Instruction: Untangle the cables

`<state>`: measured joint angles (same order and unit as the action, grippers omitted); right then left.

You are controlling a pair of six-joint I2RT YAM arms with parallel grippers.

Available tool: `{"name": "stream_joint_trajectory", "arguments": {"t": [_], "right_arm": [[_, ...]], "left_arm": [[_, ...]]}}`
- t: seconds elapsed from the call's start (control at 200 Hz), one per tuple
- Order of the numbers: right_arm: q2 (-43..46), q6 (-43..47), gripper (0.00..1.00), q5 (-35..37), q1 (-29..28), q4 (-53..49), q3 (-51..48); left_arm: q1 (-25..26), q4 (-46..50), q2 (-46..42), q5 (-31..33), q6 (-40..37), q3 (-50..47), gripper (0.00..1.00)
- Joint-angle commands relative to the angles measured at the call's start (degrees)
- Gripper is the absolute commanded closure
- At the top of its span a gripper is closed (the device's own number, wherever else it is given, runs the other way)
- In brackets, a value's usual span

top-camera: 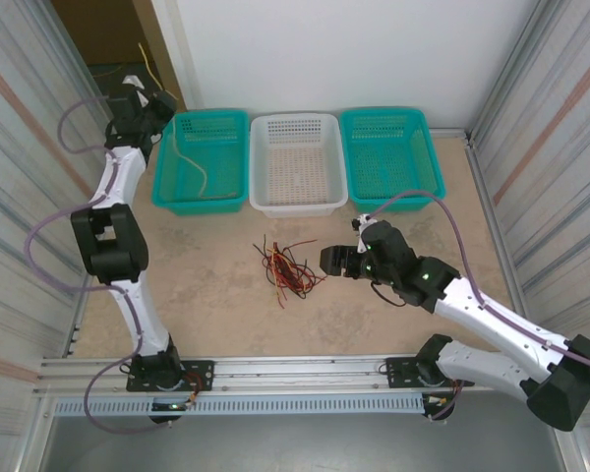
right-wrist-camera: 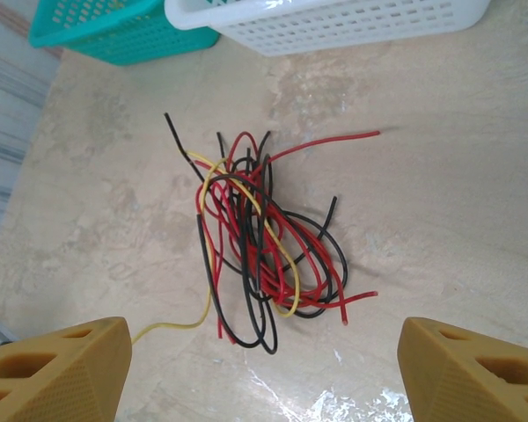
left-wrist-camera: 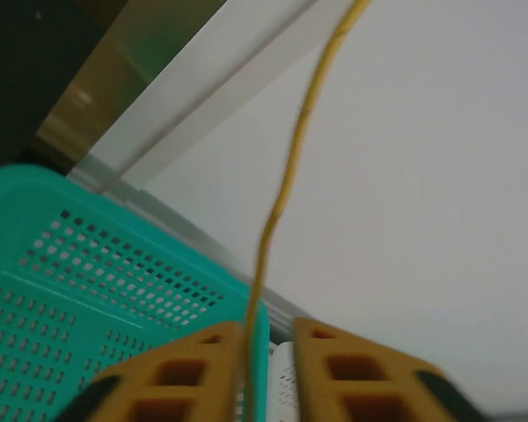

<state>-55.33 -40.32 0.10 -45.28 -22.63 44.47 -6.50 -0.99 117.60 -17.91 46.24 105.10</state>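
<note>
We are holding our right claw (right-wrist-camera: 264, 338) wide apart above the tangled cables (right-wrist-camera: 260, 233) lying on the table (right-wrist-camera: 440, 202). Our left claw (left-wrist-camera: 268, 334) is standing slightly apart around a yellow cable (left-wrist-camera: 286, 189) near the teal basket (left-wrist-camera: 62, 290).

Beneath the right pincer (top-camera: 326, 261) spreads a beige, marbled table top (top-camera: 206, 295) — glossy, with a bright sheen of light just under the pincer in the wrist view. Beyond it a teal basket (top-camera: 202, 204), a white basket (top-camera: 297, 205) and a second teal basket (top-camera: 393, 192) stand in a row against a plain white wall (top-camera: 324, 49). Corrugated metal panels (top-camera: 560, 118) close in well to either side. Behind the pincer an aluminium rail (top-camera: 295, 369) edges the table — far beyond and to its left, a dark brown opening (top-camera: 98, 29).
</note>
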Motion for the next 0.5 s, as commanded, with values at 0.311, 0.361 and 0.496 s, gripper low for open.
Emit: {"name": "stream_joint_trajectory", "arguments": {"t": [0.311,0.361,0.496], "right_arm": [[-8.4,0.3,0.24,-2.4,0.5,4.4,3.1],[-10.2,0.6,0.24,-2.3,0.4,3.6,4.5],[-15.5,1.2,0.23,-2.4,0.3,3.0,7.0]], "left_arm": [[3.3,6.9,-2.8,-8.8,-2.4,-1.4,0.03],[4.6,14.3,-5.1,-4.1,-7.7,-0.3,0.01],[9.0,26.6,-11.7,8.9,-18.1,-0.3,0.01]]}}
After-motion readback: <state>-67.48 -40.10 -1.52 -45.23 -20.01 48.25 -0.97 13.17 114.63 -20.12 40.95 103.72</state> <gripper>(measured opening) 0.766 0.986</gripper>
